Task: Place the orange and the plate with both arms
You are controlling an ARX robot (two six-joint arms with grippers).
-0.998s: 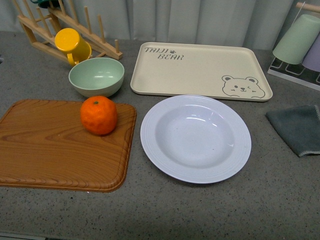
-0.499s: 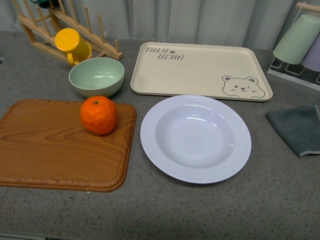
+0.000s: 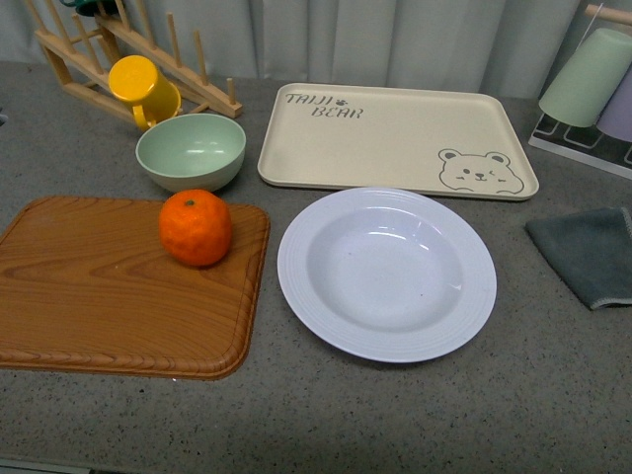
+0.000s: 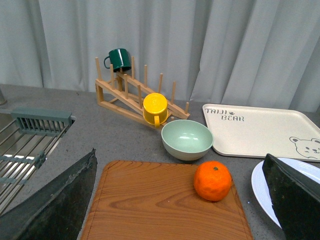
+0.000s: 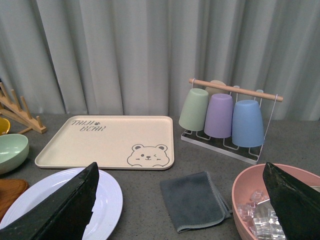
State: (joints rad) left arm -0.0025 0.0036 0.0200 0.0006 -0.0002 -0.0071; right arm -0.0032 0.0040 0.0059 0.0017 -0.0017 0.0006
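The dimpled orange (image 3: 196, 228) sits on a wood-grain board (image 3: 99, 296), just left of the plate (image 3: 386, 274), a shallow white dish with a ribbed rim. Behind the plate lies a beige bear tray (image 3: 395, 133); right of it, a grey cloth (image 3: 588, 252) and a pink bowl (image 5: 250, 182) holding ice cubes (image 5: 262, 220). The left gripper (image 4: 179, 155) and right gripper (image 5: 180, 165) both gape wide, gripping nothing.

Orange (image 3: 196, 228) dimpled skin; plate (image 3: 386, 274) glossy, ribbed rim; board (image 3: 99, 296) wood-grain; counter (image 3: 444, 415) speckled matt.
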